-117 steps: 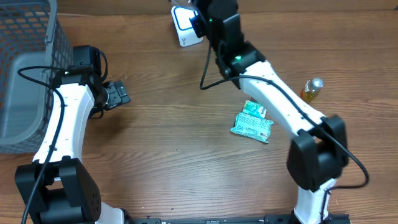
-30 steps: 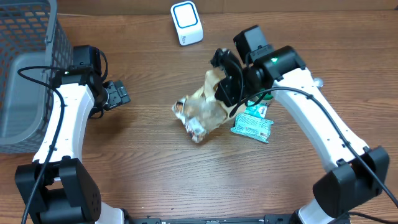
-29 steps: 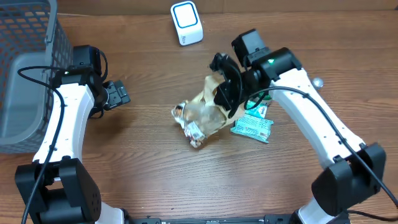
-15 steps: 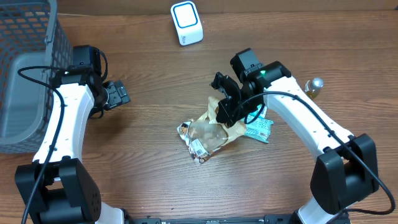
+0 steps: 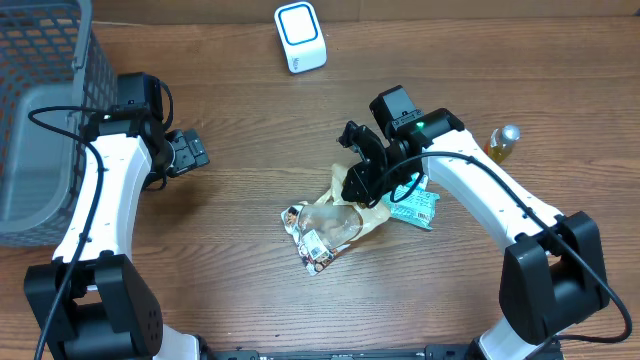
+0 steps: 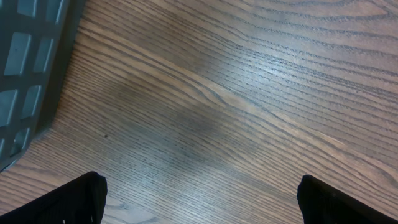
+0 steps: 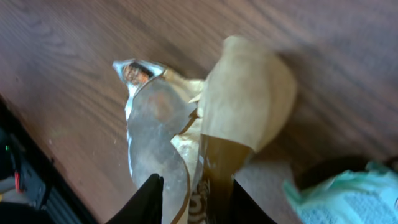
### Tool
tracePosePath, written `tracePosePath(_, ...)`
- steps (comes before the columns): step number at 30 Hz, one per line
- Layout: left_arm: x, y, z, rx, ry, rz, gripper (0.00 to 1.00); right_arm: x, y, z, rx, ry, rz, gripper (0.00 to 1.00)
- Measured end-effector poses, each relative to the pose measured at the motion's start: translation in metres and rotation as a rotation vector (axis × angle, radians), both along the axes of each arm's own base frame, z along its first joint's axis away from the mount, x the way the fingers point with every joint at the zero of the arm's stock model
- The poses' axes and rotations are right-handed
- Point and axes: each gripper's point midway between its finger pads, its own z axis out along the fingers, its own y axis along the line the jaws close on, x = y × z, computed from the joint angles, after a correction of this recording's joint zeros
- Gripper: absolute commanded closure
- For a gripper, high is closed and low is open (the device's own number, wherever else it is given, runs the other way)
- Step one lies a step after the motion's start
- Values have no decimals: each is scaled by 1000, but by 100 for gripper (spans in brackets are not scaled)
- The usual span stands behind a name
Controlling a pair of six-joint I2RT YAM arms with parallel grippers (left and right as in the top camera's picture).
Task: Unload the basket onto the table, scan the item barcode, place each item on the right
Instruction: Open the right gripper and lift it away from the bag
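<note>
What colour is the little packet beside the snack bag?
Mint green packet, clearest in the overhead view.

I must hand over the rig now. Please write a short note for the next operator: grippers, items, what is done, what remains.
Left gripper: jaws wide open, empty, above the table beside the grey basket.
Right gripper: low over the snack bag, jaws apart either side of its tan end; a grip cannot be confirmed.
Snack bag lies mid-table beside the green packet; white scanner at the far edge; small bottle to the right.
Done: bag held over the scanner, though no completed scan shows.
To do: finish setting the bag down, probably then scan the other items.
</note>
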Motion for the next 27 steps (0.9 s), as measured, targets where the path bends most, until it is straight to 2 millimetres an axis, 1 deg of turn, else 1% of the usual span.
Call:
tracePosePath(1, 0, 0, 0, 0, 0, 0, 1, 2, 1, 0, 5, -11, 0, 61)
tracePosePath(2, 0, 0, 0, 0, 0, 0, 1, 5, 2, 1, 10, -23, -1, 54)
tracePosePath(5, 0, 0, 0, 0, 0, 0, 1, 11, 4, 1, 17, -51, 3, 25)
tracePosePath(8, 0, 0, 0, 0, 0, 0, 0, 15, 4, -1, 12, -70, -9, 10)
tracePosePath(9, 0, 0, 0, 0, 0, 0, 0, 20, 4, -1, 8, -87, -17, 7)
tracePosePath(10, 0, 0, 0, 0, 0, 0, 0, 23, 3, -1, 4, -98, -30, 0)
tracePosePath(13, 0, 0, 0, 0, 0, 0, 0, 42, 0, -1, -27, -156, -101, 0)
tracePosePath(16, 0, 0, 0, 0, 0, 0, 0, 63, -6, 1, -62, -210, -211, 0)
tracePosePath(18, 0, 0, 0, 0, 0, 0, 1, 77, -11, 3, -81, -250, -289, 0)
tracePosePath(20, 0, 0, 0, 0, 0, 0, 0, 87, -12, 6, -82, -285, -329, 0)
tracePosePath(25, 0, 0, 0, 0, 0, 0, 0, 105, -11, 15, -63, -352, -386, 0)
tracePosePath(27, 0, 0, 0, 0, 0, 0, 0, 109, -10, 17, -54, -367, -394, 0)
